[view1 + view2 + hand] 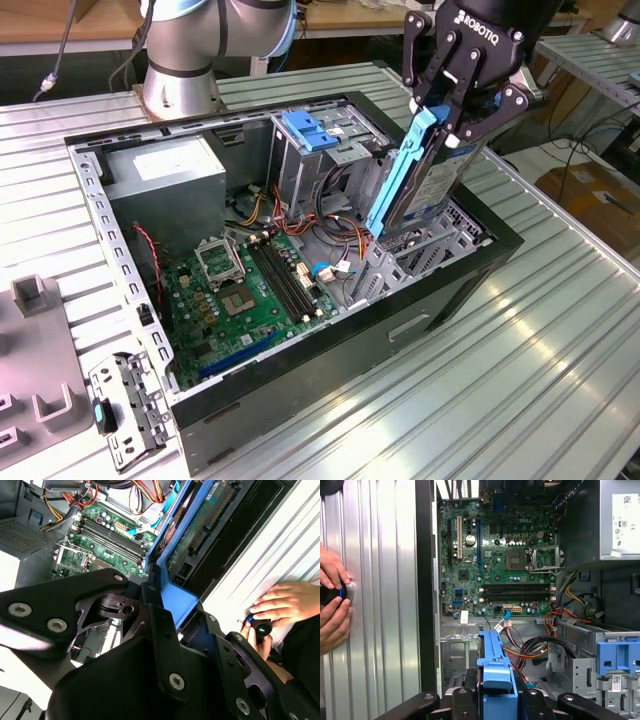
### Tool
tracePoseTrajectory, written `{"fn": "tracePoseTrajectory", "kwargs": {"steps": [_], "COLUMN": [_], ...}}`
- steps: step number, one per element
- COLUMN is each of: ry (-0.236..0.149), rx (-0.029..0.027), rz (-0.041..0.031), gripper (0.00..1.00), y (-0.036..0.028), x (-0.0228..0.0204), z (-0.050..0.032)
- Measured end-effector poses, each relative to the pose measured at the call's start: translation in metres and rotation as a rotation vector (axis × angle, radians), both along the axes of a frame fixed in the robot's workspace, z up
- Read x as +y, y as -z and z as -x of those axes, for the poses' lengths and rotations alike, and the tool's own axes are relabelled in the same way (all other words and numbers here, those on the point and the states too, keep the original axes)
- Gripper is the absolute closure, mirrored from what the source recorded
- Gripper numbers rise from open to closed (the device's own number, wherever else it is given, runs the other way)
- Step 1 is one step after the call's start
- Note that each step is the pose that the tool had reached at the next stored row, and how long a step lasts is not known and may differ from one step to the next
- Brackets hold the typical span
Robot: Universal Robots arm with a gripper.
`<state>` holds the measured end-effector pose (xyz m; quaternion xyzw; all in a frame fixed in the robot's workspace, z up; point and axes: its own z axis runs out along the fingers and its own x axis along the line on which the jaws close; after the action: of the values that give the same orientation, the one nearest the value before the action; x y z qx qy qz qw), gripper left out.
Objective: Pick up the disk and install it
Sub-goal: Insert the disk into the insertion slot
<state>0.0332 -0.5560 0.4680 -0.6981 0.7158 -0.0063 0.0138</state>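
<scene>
Gripper [441, 120] fingers clamp the disk [432, 190] at its top, tilted, lower end dipped in beside the cage [292, 175]; sound seating likely needs rails [398, 185] squared to the bay [440, 245].

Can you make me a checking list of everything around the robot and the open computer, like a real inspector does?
Surface: ribbed silver metal table, holding the open black computer case.
Job's things: disk, a flat dark hard drive with bright blue plastic rails, held steeply tilted, lower end inside the case.
Clutter: grey metal bracket with a teal tab and grey plastic blocks at the exterior view's left.
Grippers: black pincer shut on the disk.
Cables: red, yellow and black wire bundle; thin light-blue cable by the green circuit board.
Surroundings: a person's hands around a black knob on the table; brown cardboard box.
</scene>
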Motion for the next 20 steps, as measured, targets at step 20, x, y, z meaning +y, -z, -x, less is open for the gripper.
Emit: {"fn": "tracePoseTrajectory", "kwargs": {"steps": [20], "ry": [0.002], "rx": [0.0], "rz": [0.0005], "gripper": [0.63], "y": [0.0094], "x": [-0.0069], "z": [-0.0166]}}
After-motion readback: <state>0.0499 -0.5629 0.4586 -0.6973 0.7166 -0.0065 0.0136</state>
